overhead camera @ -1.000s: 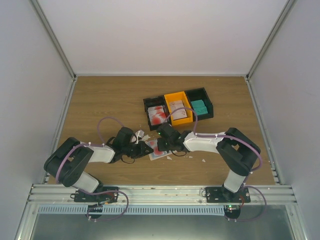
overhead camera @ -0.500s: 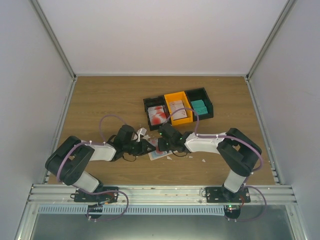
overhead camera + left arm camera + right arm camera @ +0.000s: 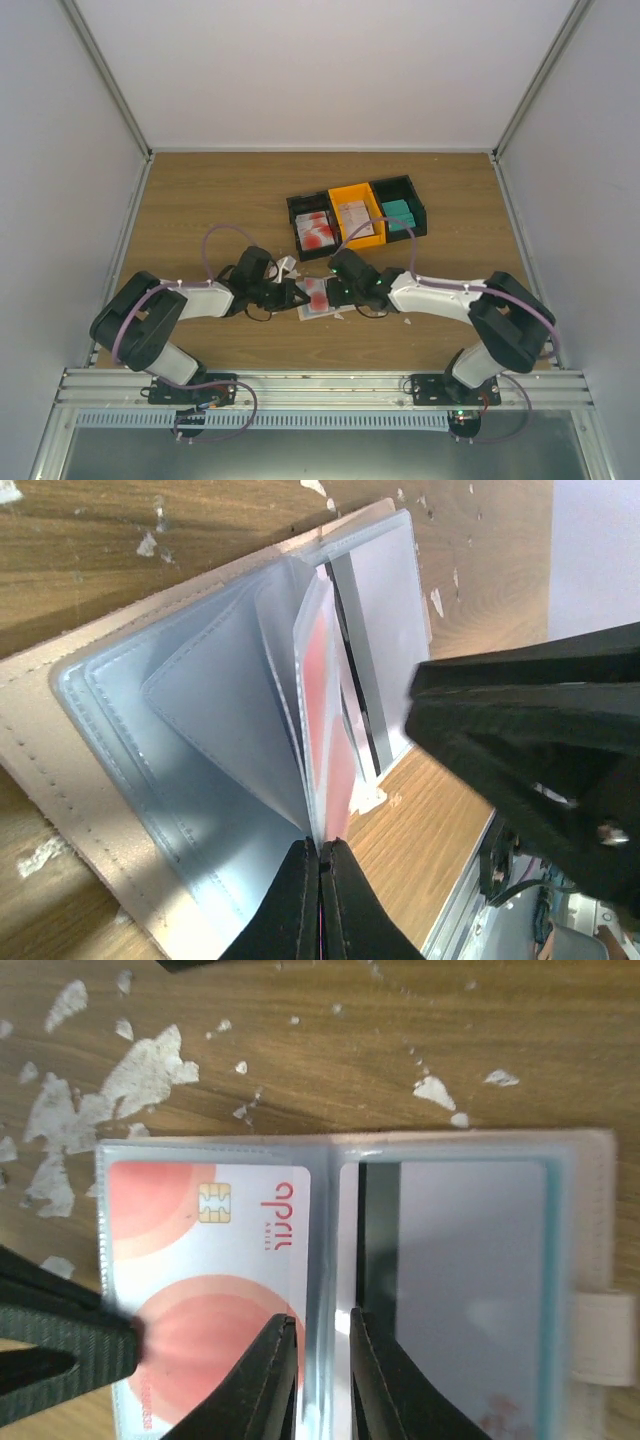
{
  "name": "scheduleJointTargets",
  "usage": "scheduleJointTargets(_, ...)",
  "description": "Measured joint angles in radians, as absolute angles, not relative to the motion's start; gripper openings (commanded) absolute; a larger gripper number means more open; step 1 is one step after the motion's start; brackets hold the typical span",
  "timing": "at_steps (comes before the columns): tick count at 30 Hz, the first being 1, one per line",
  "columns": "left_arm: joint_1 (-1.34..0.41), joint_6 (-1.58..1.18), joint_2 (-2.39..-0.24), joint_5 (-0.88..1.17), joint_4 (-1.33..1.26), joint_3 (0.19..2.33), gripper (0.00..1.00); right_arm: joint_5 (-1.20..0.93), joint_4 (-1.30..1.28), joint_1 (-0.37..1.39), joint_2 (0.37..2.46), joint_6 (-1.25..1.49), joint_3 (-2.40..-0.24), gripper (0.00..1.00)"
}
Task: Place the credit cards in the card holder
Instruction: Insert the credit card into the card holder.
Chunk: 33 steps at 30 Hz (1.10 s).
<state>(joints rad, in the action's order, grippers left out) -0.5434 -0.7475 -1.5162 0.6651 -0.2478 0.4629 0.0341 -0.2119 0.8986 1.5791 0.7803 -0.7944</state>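
The card holder (image 3: pixel 318 302) lies open on the table between the two grippers, its beige cover (image 3: pixel 40 740) down and clear sleeves fanned up. My left gripper (image 3: pixel 320 842) is shut on the edge of one clear sleeve holding a red-and-white credit card (image 3: pixel 322 680). In the right wrist view that card (image 3: pixel 200 1280) fills the left pocket. A pale card with a dark stripe (image 3: pixel 470 1280) sits in the right pocket, by the snap tab (image 3: pixel 605 1340). My right gripper (image 3: pixel 322 1318) hovers over the fold, its jaws slightly apart and holding nothing.
Joined bins stand behind: a black one (image 3: pixel 312 228) with red-and-white cards, an orange one (image 3: pixel 356 220) with pale cards, a black one (image 3: pixel 400 212) with teal cards. White scraps (image 3: pixel 140 1070) litter the wood around the holder. The two grippers (image 3: pixel 290 295) (image 3: pixel 338 290) are close together.
The right gripper has let go and opened a little, and its arm has moved higher and further right. The left gripper has closed tighter on the sleeve.
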Motion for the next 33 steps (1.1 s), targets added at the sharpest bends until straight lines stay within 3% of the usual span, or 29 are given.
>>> scheduleJointTargets(12, -0.482, -0.59, -1.468, 0.688, 0.014, 0.539, 0.0, 0.113, -0.249, 0.883, 1.433, 0.826, -0.694, 0.23)
scheduleJointTargets(19, -0.48, -0.556, -1.505, 0.741, 0.041, 0.598, 0.25, 0.099, -0.242, 0.833, 1.44, 0.857, -0.639, 0.26)
scheduleJointTargets(33, -0.487, -0.561, -1.566, 0.837, -0.009, 0.625, 0.39, 0.036, -0.173, 0.8, 1.454, 0.862, -0.606, 0.31)
